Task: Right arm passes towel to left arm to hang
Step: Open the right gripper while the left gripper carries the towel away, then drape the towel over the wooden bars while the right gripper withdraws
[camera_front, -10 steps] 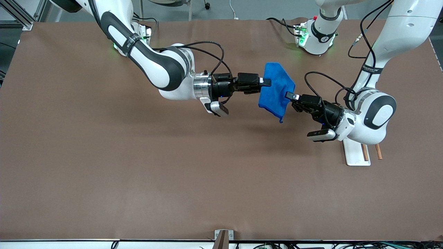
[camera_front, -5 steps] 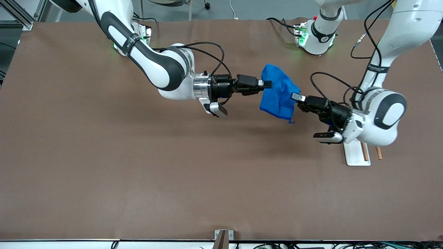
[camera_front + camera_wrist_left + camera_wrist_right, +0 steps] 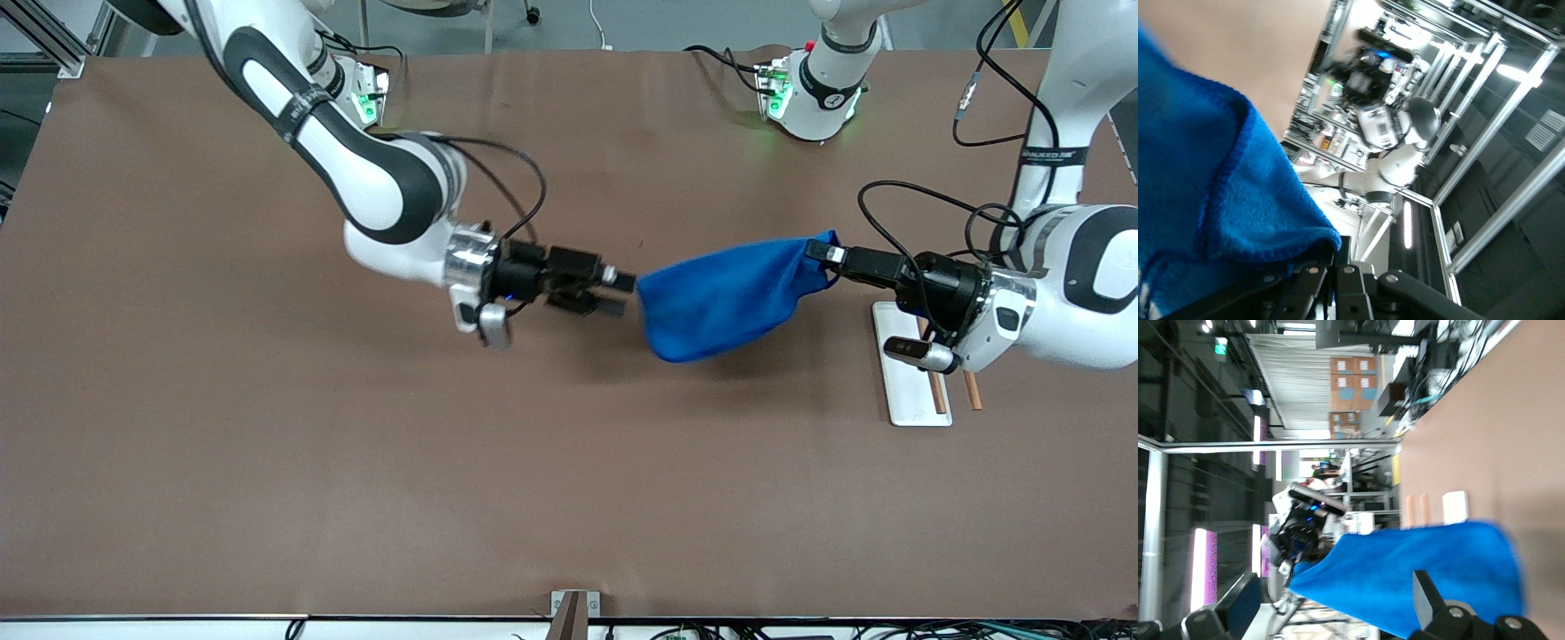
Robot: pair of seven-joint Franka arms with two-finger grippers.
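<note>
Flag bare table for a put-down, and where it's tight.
Bare: the broad stretch nearer the front camera than both arms. Tight: mid-table, where open right pincer and left pincer, shut on the towel, meet; also beside the white tray.

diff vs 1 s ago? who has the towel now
The right gripper has let go: its fingers are open and clear of the towel, and it has drawn back toward the right arm's end. The left gripper stays shut on one corner and has pulled the towel toward the white tray with wooden rods, so it now trails stretched out. The tray has not moved.
</note>
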